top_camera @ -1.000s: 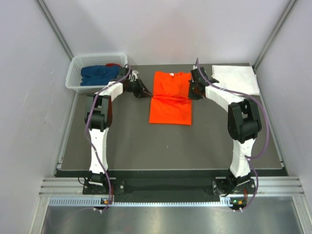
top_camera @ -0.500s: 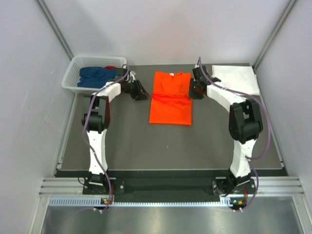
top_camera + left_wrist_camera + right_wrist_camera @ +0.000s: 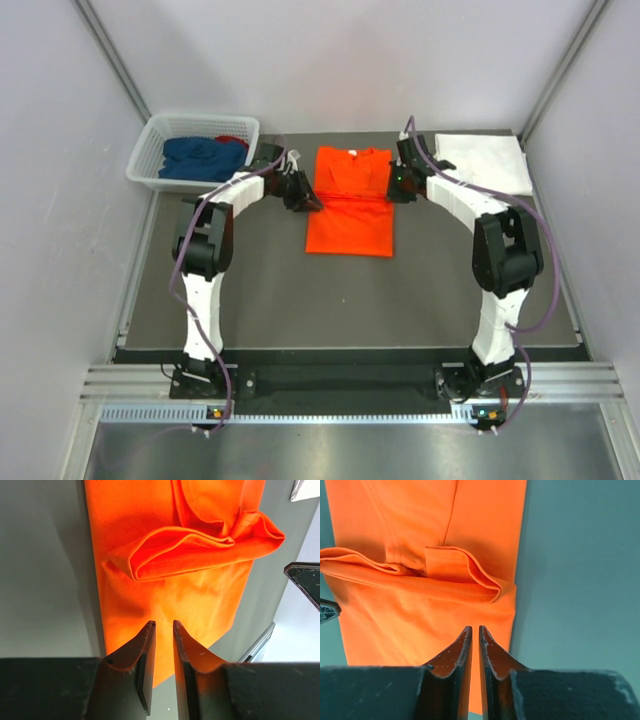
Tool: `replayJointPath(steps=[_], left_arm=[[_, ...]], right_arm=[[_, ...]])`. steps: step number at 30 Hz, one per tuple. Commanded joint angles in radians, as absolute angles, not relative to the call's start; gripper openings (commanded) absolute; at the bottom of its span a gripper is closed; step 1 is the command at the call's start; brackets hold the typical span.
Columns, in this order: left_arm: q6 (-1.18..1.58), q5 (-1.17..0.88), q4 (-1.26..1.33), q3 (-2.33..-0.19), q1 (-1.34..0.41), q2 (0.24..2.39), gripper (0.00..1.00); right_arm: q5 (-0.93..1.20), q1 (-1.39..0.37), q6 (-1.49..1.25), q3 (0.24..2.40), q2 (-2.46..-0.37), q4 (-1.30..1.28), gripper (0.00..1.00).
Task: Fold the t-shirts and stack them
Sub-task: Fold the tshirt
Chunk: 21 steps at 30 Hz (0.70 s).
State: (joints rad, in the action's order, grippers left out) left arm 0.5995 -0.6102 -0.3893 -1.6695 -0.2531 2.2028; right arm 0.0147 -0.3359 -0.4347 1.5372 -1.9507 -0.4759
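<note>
Orange shirt (image 3: 349, 200) looks half folded; left jaws a little open, right jaws nearly shut, both empty; next they likely pinch the fold

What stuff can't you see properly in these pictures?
- Red shirt: top view, mostly buried under the blue shirt in the basket.
- Orange shirt: wrist views show only part; frame edges, the left fingers and the right fingers cover the rest.
- White shirt: top view, its layers are too small to count.
</note>
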Motion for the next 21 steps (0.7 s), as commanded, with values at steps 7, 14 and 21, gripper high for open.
replayJointPath(steps=[7, 14, 21], left_arm=[[0.594, -0.554, -0.357, -1.785, -0.244, 2.286, 0.24], [0.620, -0.561, -0.347, -1.890, -0.244, 2.364, 0.24], [0.643, -0.535, -0.305, -1.902, -0.244, 2.365, 0.24]], right_arm=[[0.028, -0.316, -0.453, 1.583, -2.028, -0.410, 0.11], [0.020, -0.298, -0.454, 1.601, -2.057, -0.390, 0.11], [0.041, -0.279, -0.457, 1.629, -2.092, -0.368, 0.11]])
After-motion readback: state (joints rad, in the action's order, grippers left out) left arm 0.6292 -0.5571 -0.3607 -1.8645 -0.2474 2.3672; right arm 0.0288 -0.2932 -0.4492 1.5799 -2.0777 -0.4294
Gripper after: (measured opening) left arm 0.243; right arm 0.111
